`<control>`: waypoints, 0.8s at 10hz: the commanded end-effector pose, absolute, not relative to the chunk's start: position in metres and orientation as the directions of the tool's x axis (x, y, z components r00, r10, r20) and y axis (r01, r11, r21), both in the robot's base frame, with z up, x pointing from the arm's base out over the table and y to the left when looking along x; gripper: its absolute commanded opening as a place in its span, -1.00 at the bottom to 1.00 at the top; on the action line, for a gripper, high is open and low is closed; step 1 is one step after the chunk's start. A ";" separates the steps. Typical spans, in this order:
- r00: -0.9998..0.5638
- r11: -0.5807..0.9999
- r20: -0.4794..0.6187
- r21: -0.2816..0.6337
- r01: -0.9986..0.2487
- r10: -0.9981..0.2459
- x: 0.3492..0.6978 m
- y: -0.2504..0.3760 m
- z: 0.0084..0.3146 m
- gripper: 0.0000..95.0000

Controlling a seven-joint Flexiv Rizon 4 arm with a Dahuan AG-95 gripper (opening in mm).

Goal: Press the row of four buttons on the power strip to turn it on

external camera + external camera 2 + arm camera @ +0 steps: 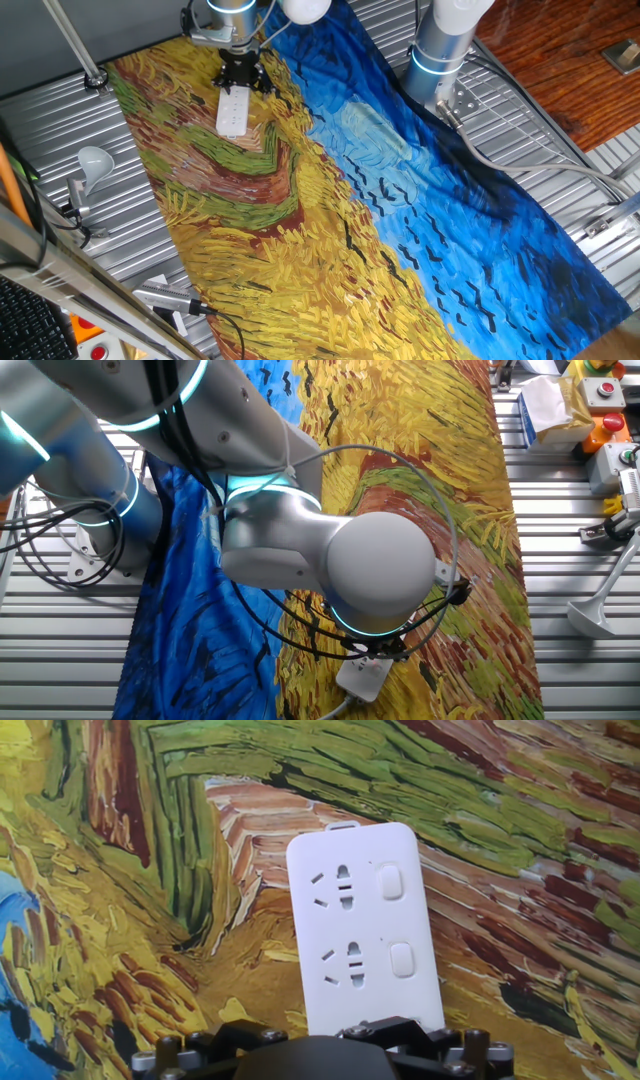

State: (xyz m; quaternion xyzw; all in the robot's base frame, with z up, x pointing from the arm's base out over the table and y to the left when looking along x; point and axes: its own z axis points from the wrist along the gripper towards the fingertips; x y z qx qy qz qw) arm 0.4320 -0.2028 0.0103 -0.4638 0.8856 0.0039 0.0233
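The power strip (232,112) is a small white bar lying on the painted cloth at the far left of one fixed view. In the hand view the power strip (360,925) fills the centre, with two socket sets and two oblong buttons (391,882) down its right side. The rest of the row is hidden under the gripper (333,1045). My gripper (241,80) hangs black over the strip's far end. Its fingertips show at the bottom of the hand view. In the other fixed view the arm covers most of the power strip (365,675).
A white ladle sits on the ribbed table left of the cloth. A silver tool (165,295) lies near the front. The robot base (440,50) stands at the back right. Boxes and a red stop button (603,388) sit beyond the cloth.
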 end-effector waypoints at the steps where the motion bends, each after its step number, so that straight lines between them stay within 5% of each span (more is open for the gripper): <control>1: -0.567 0.569 -0.056 -0.015 -0.822 -0.822 0.432 -0.204 0.000 1.00; 8: -0.568 0.569 -0.046 -0.024 -0.822 -0.822 0.432 -0.204 -0.002 1.00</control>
